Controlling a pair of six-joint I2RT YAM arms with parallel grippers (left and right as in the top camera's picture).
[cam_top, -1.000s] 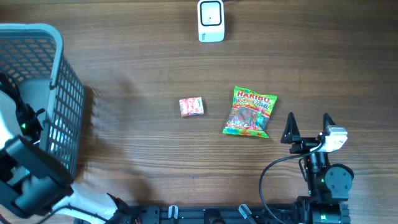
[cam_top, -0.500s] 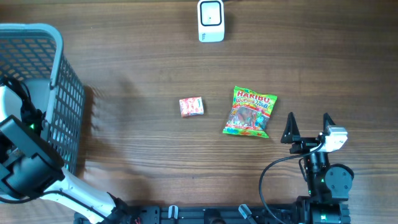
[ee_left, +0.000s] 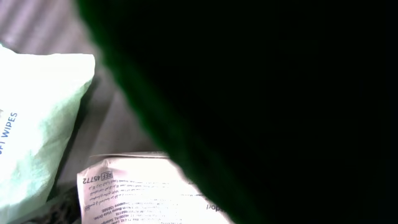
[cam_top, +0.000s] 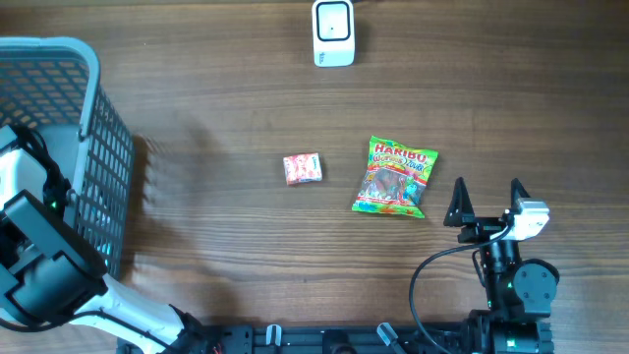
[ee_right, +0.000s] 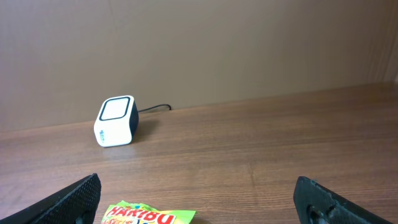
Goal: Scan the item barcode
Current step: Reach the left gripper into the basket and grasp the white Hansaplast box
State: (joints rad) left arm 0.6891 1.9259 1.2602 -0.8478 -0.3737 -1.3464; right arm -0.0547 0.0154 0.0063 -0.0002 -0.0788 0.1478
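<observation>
My left arm (cam_top: pixel 44 261) reaches down into the grey basket (cam_top: pixel 103 147) at the table's left edge, and its jaws do not show from above. The left wrist view is mostly filled by a dark blurred mass. Beside that mass lie a pale green wipes pack (ee_left: pixel 31 118) and a white printed packet (ee_left: pixel 130 190). The white scanner (cam_top: pixel 333 32) (ee_right: pixel 116 121) stands at the far middle of the table. My right gripper (cam_top: pixel 487 189) (ee_right: pixel 202 199) rests open at the front right, just right of a green Haribo bag (cam_top: pixel 396 177) (ee_right: pixel 149 216).
A small red-and-white packet (cam_top: pixel 303 168) lies on the wood left of the Haribo bag. The scanner's cable runs off the far edge. The tall mesh wall of the basket stands between my left arm and the table's middle.
My left arm has shifted a little inside the basket, first farther away and then back towards the front. The right arm and the items on the table have not moved.
</observation>
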